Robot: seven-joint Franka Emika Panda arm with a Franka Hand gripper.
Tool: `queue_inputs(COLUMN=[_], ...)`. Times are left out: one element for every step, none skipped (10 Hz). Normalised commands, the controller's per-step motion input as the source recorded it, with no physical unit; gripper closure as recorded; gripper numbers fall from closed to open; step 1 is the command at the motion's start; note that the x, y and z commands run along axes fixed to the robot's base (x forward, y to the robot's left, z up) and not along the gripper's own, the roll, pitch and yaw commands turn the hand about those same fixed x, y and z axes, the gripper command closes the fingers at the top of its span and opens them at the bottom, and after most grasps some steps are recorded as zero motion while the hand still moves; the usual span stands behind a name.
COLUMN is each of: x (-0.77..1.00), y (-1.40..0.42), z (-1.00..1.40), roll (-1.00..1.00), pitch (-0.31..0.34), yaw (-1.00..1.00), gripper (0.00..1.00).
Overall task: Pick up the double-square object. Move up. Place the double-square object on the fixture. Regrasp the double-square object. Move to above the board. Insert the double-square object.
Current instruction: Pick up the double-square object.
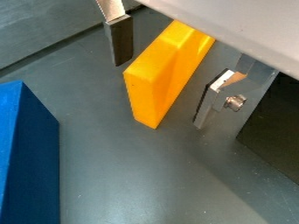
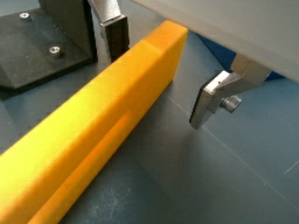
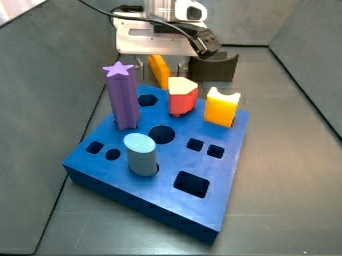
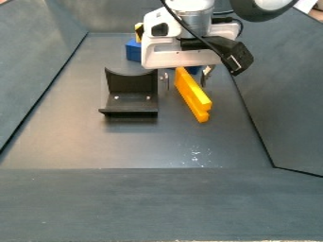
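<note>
- In both wrist views we see the gripper (image 1: 170, 74) spread wide, its two silver fingers (image 2: 214, 96) standing either side of the double-square object (image 2: 100, 131) with clear floor showing between each plate and the bar; nothing is gripped.
- We find the double-square object lying flat on the dark floor, a long yellow-orange bar. In a side view it (image 4: 194, 95) sits right of centre in the upper half of the frame, running down and to the right from under the gripper (image 4: 187, 70).
- The fixture (image 4: 130, 95) stands to the left of the bar in that side view, near it but apart; we see only bare dark surface in its hollow.
- In a side view the board (image 3: 214, 190) fills the lower middle of the frame, and we can count what its holes hold: a tall purple peg (image 3: 122, 95) with a star-shaped top at the left, a pale blue cylinder (image 3: 142, 154) toward the front, a red-orange peg (image 3: 183, 97) and a short yellow-orange notched block (image 3: 222, 106) at the back.
- Several holes in the board stand empty: one large round one near the middle, small ones along the left and right, and a large square one at the front corner.
- In that view the bar (image 3: 159, 70) shows only as a short orange piece behind the board, below the gripper (image 3: 158, 50) at upper centre.
</note>
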Motion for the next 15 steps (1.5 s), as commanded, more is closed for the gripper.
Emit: queue_inputs(x=[0.00,0.00,-0.03,-0.14,-0.02,-0.01,0.00,0.00,0.00,0.00,0.00,0.00,0.00,0.00,0.00], y=[-0.10,-0.01,0.05,0.17,-0.01,-0.02,0.00,0.00,0.00,0.00,0.00,0.00,0.00,0.00,0.00], z=[0.00,0.00,-0.11,-0.09,0.00,0.00,0.00,0.00,0.00,0.00,0.00,0.00,0.00,0.00,0.00], roll=[0.03,0.01,0.00,-0.02,0.00,0.00,0.00,0.00,0.00,0.00,0.00,0.00,0.00,0.00,0.00], pitch=[0.000,0.000,-0.003,-0.031,-0.003,-0.001,0.000,0.000,0.000,0.000,0.000,0.000,0.000,0.000,0.000], yaw=[0.00,0.00,0.00,0.00,0.00,0.00,0.00,0.00,0.00,0.00,0.00,0.00,0.00,0.00,0.00], gripper=[0.00,0.00,0.00,0.00,0.00,0.00,1.00,1.00,1.00,1.00,1.00,1.00,1.00,1.00,1.00])
